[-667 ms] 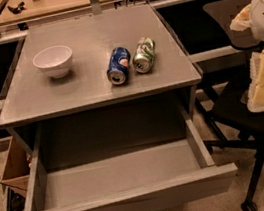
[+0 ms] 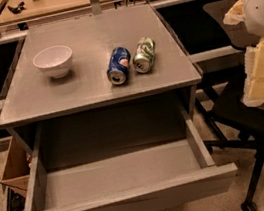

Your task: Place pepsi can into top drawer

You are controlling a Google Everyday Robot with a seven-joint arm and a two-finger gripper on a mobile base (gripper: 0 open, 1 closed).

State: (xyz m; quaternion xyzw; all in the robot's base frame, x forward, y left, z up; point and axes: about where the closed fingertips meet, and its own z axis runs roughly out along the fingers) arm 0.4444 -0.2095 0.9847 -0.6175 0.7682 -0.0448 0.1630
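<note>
The grey cabinet's surface (image 2: 94, 91) fills the far middle, and below it the top drawer (image 2: 124, 208) stands pulled out toward the near side, nothing inside it. My end effector (image 2: 263, 71) hangs at the right edge, well apart from the cabinet, above a black chair (image 2: 256, 116); it is wide open. A white bowl (image 2: 53, 61) sits upright far left on the surface. The pepsi can (image 2: 119, 65) lies on its side near the surface's middle, just beside a green can (image 2: 144, 54) to its right

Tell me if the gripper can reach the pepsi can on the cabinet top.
Probably yes. The pepsi can lies uncovered, and the gripper hangs right of the cabinet; only the green can close beside it crowds that side.
</note>
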